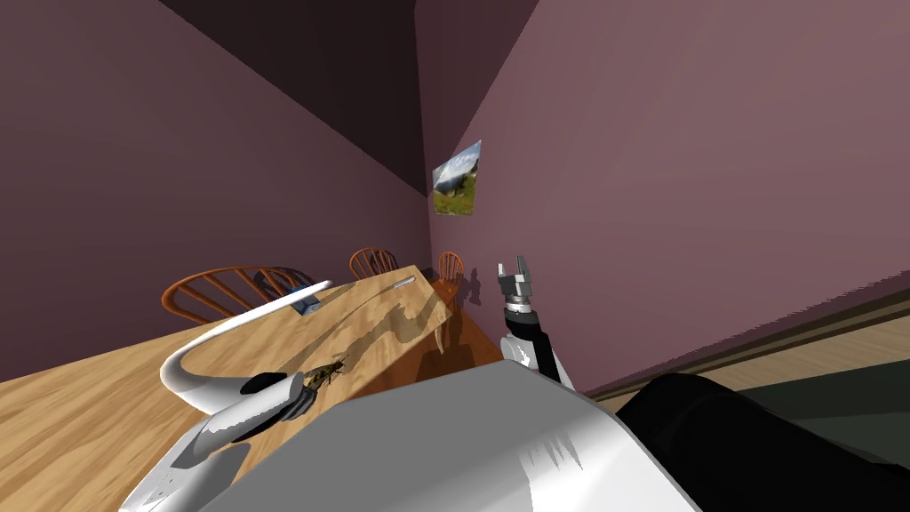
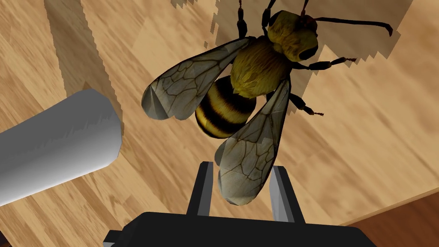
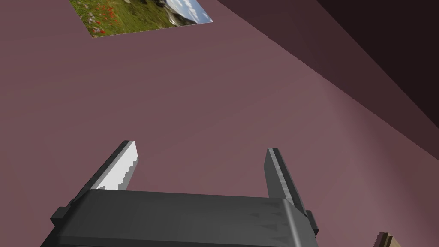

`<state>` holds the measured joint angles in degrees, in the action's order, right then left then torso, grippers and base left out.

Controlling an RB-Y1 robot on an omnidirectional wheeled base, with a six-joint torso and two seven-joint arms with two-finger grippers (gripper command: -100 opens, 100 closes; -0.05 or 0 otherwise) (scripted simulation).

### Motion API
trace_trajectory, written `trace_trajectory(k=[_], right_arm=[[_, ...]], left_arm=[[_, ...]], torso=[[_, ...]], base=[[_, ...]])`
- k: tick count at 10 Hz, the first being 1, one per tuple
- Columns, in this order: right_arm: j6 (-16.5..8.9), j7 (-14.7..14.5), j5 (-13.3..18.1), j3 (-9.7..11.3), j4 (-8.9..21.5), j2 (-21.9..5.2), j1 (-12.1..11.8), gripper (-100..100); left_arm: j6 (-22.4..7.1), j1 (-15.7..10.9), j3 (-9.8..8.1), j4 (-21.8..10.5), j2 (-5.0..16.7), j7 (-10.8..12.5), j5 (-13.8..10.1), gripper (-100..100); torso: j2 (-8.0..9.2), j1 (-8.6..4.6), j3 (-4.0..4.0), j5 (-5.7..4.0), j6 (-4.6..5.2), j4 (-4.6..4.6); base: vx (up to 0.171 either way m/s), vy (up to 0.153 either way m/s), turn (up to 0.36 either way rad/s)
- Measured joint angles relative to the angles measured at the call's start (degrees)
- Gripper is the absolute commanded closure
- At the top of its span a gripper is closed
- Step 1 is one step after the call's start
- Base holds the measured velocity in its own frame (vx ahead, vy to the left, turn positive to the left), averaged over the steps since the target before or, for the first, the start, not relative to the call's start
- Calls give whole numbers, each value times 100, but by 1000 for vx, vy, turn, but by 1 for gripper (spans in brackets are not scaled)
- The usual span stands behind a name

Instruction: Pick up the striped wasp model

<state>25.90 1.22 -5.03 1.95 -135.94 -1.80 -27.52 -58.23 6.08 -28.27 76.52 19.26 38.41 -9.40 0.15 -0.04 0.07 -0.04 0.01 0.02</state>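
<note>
The striped wasp model (image 2: 244,85) is held up above the wooden table (image 2: 364,128), close to the table's near edge. It has a yellow head and thorax, a black-and-yellow banded abdomen, and its veined grey wings are spread. Its head points away from the left gripper (image 2: 242,191), and one wing tip reaches back between that gripper's two fingers. The fingers stand close together against the sides of the wing, so the gripper is closed on the wasp by its wing.

The blunt end of a light grey cylinder (image 2: 55,146) lies over the wood just to one side of the wasp, near the other wing but apart from it. I cannot tell what it is. In the head view a white curved shape (image 1: 191,351) sweeps over the table beside the left arm.

Farther along the table sits a small blue thing (image 1: 307,305), and beyond it a thin pale stick (image 1: 402,283), both well apart from the wasp. Wooden chairs (image 1: 231,289) stand along the far side and at the far end of the table. Jagged shadows fall across the wood around the wasp.

The right gripper (image 1: 514,267) is raised off to the side of the table near the mauve wall, its fingers spread wide with nothing between them.
</note>
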Motion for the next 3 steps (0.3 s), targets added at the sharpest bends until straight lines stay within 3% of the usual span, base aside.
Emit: trace_trajectory(k=[2,3], right_arm=[[0,0,0,0,0,0,0,0],[0,0,0,0,0,0,0,0]], left_arm=[[-181,13,-14,159,41,38,-19,100],[-201,14,-14,168,43,40,-20,0]], torso=[[7,-7,4,-1,-3,1],[2,-1,1,1,-4,0]], base=[[-29,-20,-14],[0,0,0]])
